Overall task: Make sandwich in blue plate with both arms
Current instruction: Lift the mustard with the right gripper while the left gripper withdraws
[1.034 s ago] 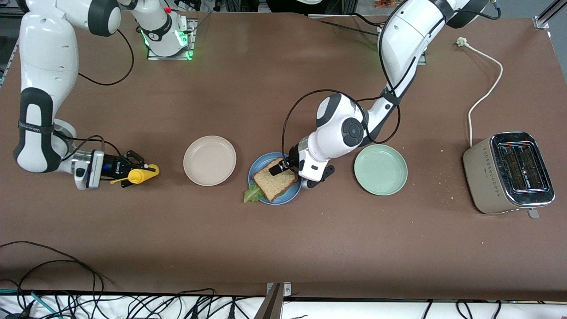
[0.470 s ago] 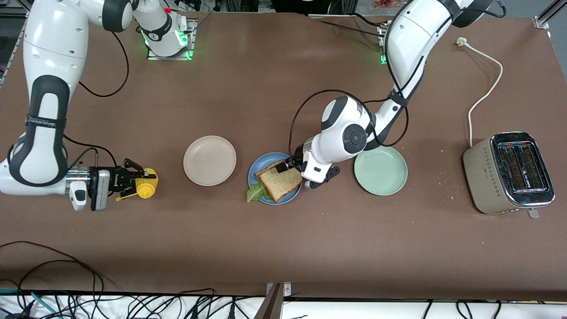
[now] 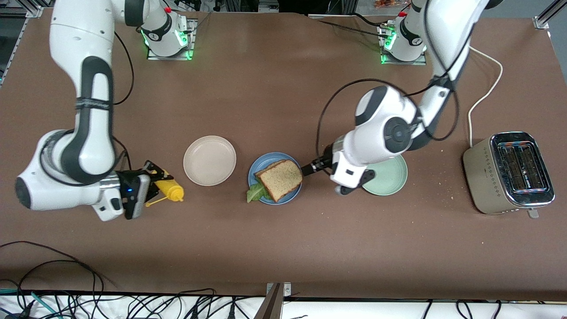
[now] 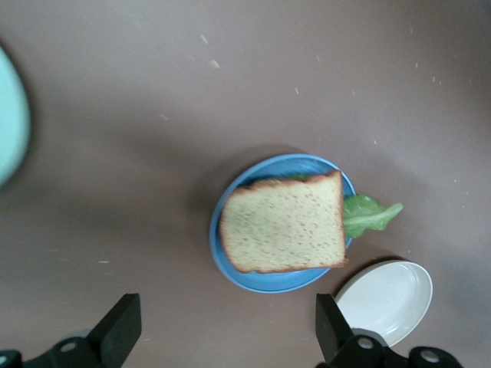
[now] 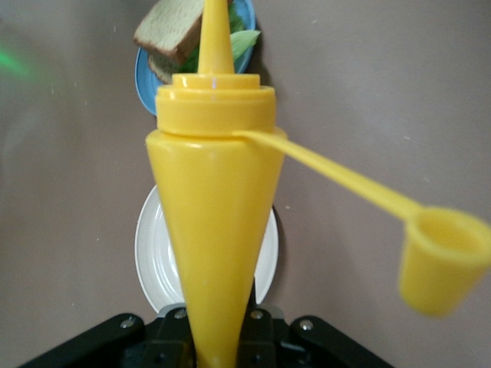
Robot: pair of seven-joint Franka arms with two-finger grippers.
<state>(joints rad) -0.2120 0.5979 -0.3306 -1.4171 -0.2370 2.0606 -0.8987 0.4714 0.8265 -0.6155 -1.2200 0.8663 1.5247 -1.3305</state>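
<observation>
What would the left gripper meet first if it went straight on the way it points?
Probably the sandwich on the blue plate; the open left gripper aims at it, though its height is unclear.

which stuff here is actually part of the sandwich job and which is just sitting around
Part of the job:
- brown toasted bread sandwich with green lettuce
- round blue plate under it
- open left gripper, beside the plate
- right gripper, shut on the yellow squeeze bottle

Just lying about:
- round beige plate
- round pale green plate
- silver two-slot toaster
</observation>
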